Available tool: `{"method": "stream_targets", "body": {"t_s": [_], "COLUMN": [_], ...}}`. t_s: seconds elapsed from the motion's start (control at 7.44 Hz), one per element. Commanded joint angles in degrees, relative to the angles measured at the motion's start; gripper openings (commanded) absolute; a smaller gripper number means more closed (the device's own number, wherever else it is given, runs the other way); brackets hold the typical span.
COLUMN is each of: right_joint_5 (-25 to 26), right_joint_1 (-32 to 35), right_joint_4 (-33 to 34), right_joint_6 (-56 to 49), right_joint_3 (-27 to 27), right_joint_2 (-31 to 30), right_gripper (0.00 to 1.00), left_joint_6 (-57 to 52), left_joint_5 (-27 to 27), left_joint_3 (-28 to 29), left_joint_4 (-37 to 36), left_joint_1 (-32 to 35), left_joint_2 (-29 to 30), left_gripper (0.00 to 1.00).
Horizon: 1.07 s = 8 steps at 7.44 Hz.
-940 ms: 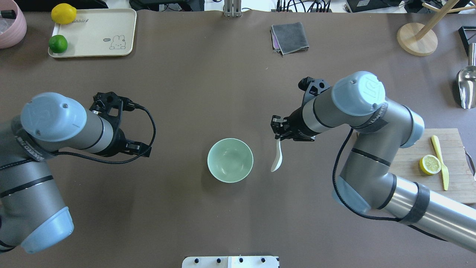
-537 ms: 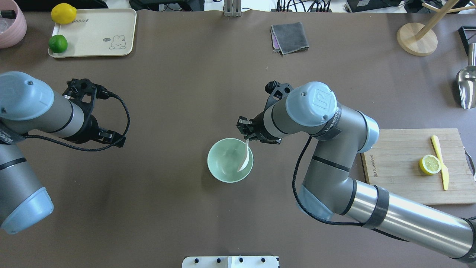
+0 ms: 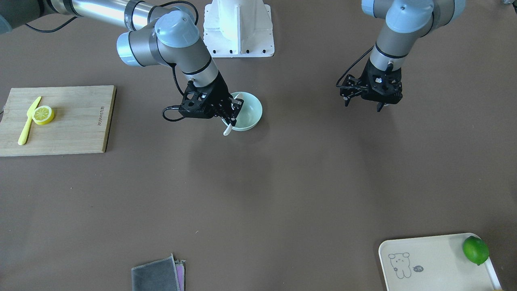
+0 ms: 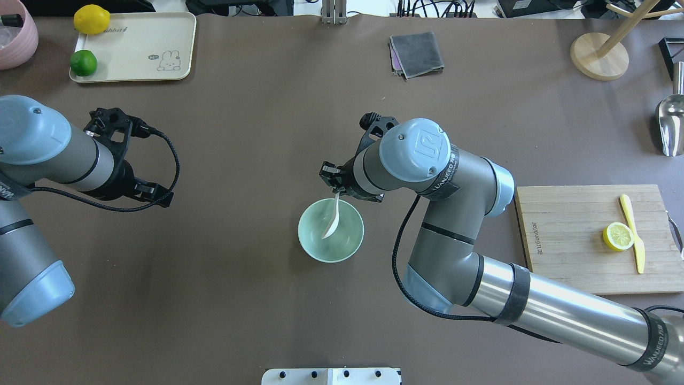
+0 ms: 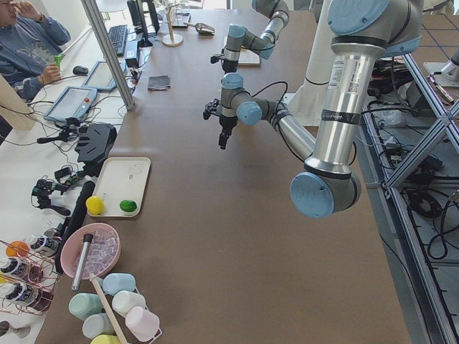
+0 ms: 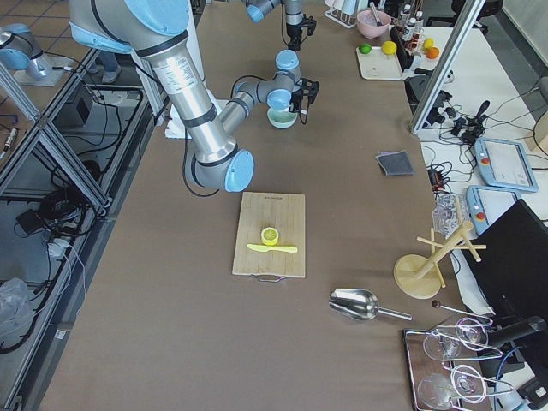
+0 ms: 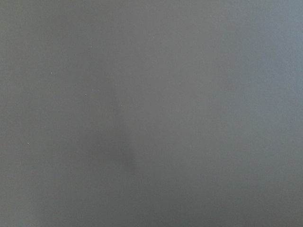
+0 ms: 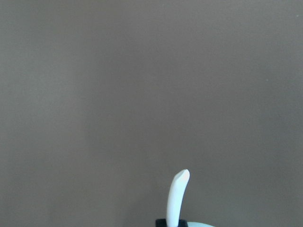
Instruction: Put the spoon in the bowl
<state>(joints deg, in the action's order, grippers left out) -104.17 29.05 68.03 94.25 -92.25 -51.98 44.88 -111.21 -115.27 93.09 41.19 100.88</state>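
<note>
Right gripper [image 4: 335,191] pinched the spoon [image 4: 331,223] by its handle. Scoop hung tilted over the inside of the bowl [image 4: 348,245]; contact not discernible. Left gripper [image 3: 362,106] spread, above the table [image 4: 256,133], well apart from bowl.

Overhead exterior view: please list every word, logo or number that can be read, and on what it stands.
"UR": blue joint cap of the right arm.
"WANEED": black strap on that arm, near the view's lower right corner.
"Rabbit": cream tray, top edge; small, so not certain.
"hi~": speech bubble beside the tray's rabbit drawing.
Cutting board brand print: too blurred to read.
</note>
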Motion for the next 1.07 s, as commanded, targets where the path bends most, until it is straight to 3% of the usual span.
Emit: {"method": "stream_targets", "body": {"t_s": [0.0,0.27,0.4,0.67,0.94], "right_joint_5": [0.37,-1.20,-3.73,-13.55,-22.86], "right_joint_1": [0.13,2.23,4.24,13.26,24.24], "right_joint_4": [0.00,0.00,0.09,0.09,0.00], "right_joint_6": [-0.82,-2.74,-6.59,-16.06,-32.03], "right_joint_3": [0.58,-2.82,-8.77,-16.71,-18.49], "right_joint_2": [-0.22,-4.24,-9.92,-21.53,-31.47], "right_gripper": [1.00,1.00,1.00,1.00,1.00], "left_joint_6": [-0.05,-0.14,-0.66,-6.53,-17.22], "left_joint_5": [-0.06,-0.84,-2.07,-6.72,-11.89], "left_joint_3": [0.74,1.27,1.18,0.75,0.31], "left_joint_4": [0.60,0.69,0.69,0.60,0.60], "left_joint_1": [0.03,1.34,2.39,7.03,15.36], "left_joint_2": [0.02,0.01,-0.07,-2.69,-7.61], "left_gripper": [0.97,0.97,0.97,0.97,0.97]}}
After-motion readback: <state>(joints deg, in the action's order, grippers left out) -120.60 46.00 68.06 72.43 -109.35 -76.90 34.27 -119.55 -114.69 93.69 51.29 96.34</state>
